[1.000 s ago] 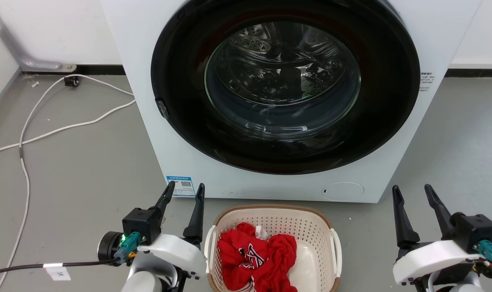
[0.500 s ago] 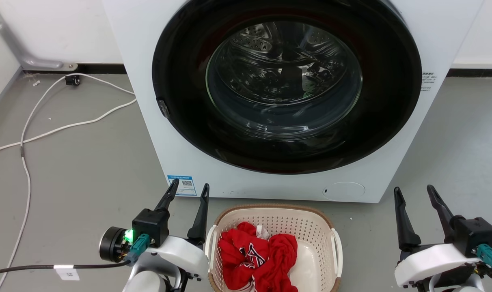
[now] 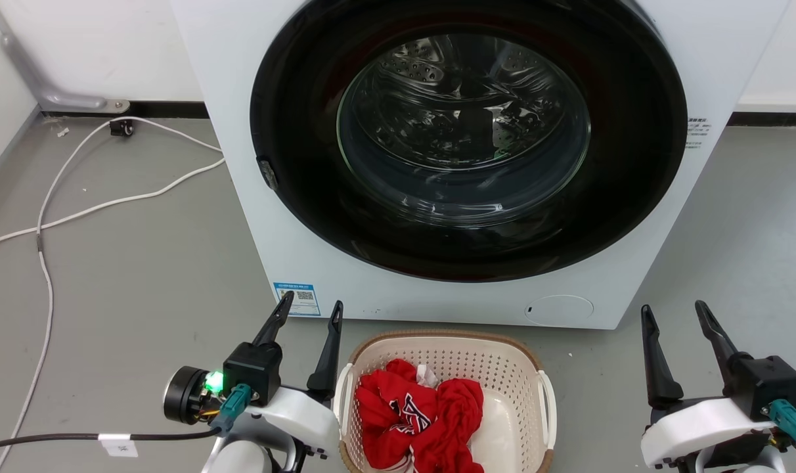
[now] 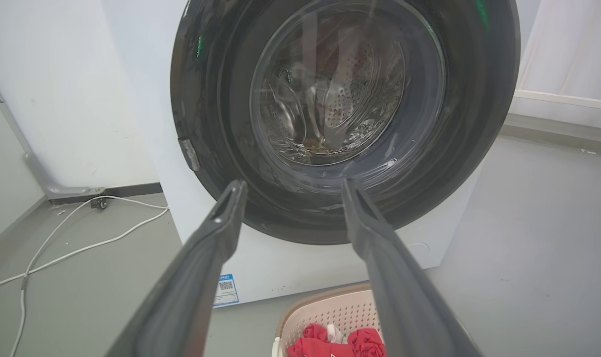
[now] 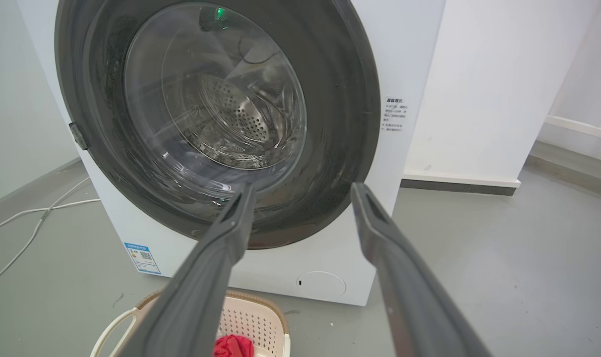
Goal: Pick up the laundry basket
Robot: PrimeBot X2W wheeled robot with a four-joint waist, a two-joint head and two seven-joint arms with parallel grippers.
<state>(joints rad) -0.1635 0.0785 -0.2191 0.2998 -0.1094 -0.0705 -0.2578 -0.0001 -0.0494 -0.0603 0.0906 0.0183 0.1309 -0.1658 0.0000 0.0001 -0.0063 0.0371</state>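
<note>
The laundry basket (image 3: 480, 363), cream-white and perforated with a brown rim, stands on the floor in front of the washing machine, at the bottom centre of the head view. Red clothes (image 3: 414, 414) lie in it. My left gripper (image 3: 311, 301) is open just left of the basket's left loop handle (image 3: 343, 401), fingers pointing toward the machine. Well to the right of the basket, my right gripper (image 3: 672, 306) is open and holds nothing. The left wrist view shows the left gripper (image 4: 293, 182) to the left of the basket (image 4: 330, 310). In the right wrist view, the right gripper (image 5: 303, 186) is to the right of the basket (image 5: 253, 317).
A white front-loading washing machine (image 3: 293, 249) with a round dark glass door (image 3: 467, 131) stands close behind the basket. White cables (image 3: 76, 213) run over the grey floor at the left. A black cable (image 3: 56, 439) trails from my left wrist. White walls lie behind.
The head camera has drifted slightly, shifting the picture right. My left gripper has turned slightly. The basket and right gripper have stayed put.
</note>
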